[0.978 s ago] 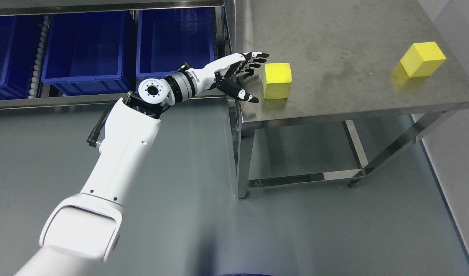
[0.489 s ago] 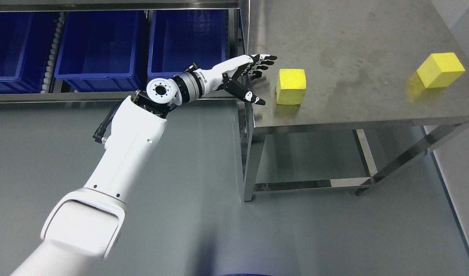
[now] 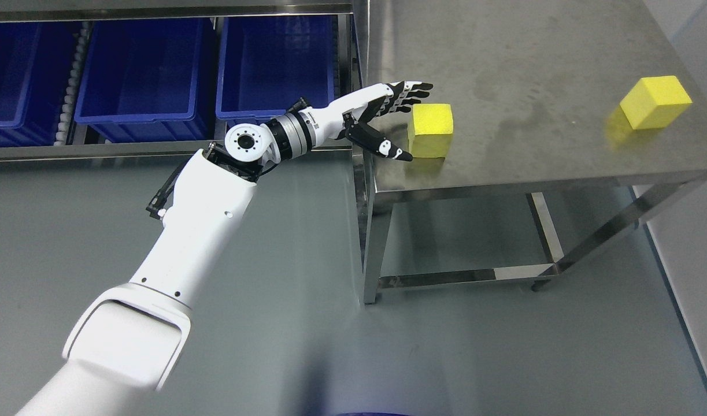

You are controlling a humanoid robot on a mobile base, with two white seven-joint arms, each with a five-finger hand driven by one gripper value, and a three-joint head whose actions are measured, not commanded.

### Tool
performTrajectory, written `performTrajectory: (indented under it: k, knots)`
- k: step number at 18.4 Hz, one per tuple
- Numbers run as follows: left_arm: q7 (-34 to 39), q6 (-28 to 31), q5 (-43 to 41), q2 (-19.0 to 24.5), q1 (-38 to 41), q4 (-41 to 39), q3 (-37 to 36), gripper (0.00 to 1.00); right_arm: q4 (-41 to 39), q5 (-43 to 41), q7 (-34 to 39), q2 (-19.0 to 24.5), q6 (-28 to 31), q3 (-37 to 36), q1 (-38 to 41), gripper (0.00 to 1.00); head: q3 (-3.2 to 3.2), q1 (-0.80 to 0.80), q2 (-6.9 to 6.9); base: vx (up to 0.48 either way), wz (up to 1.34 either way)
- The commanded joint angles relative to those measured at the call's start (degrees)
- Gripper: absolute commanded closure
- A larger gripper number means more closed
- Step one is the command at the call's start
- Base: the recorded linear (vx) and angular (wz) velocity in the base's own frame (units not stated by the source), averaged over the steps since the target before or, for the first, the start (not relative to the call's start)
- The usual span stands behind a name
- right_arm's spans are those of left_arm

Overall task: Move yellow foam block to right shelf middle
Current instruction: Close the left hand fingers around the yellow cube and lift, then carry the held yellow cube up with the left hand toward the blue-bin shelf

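A yellow foam block stands on the steel table near its front left corner. A second yellow foam block stands near the table's right edge. My left hand reaches over the table's left edge, fingers spread open, thumb below. Its fingertips are just left of the near block's upper corner, and the thumb tip is at its lower left. The hand holds nothing. My right arm does not show.
A steel shelf at the upper left holds blue bins in a row. The grey floor lies below. The table's legs and lower rails stand under the top.
The camera has shifted between the frames. Relative to the near block, my left hand has moved closer to it, from a gap to its left side. The fingers stay spread.
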Motion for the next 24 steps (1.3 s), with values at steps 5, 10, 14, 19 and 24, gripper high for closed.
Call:
performTrajectory:
  k: [5,10,14,19,24]
  knots:
    - [1.1,-0.8,0.4,0.9,-0.1,2.8,-3.7,0.01,-1.0,0.2,0.0,-1.0,0.0,-0.7,1.4,0.00,0.00,0.00,0.00,-0.014,-0.31]
    - [1.5,-0.8,0.5,0.9,0.1,3.1,-2.2,0.23,-1.0,0.2,0.0,-1.0,0.0,-0.7,1.4,0.00,0.00,0.00,0.00,-0.005,-0.14]
    - [1.4,-0.8,0.8,0.9,0.3,3.1,2.3,0.49,-1.0,0.2,0.0,-1.0,0.0,-0.7,1.3,0.00,0.00,0.00,0.00,-0.002,0.04]
    - [1.5,-2.2,1.6,0.9,0.4,2.4,8.4,0.60,-1.0,0.2,0.0,-1.0,0.0,-0.7,1.4,0.00,0.00,0.00,0.00,0.000,0.00]
    - [4.9,-8.6,12.9,0.9,0.5,-6.0,20.9,0.61,-1.0,0.2,0.0,-1.0,0.0,-0.7,1.4,0.00,0.00,0.00,0.00,0.001,0.04]
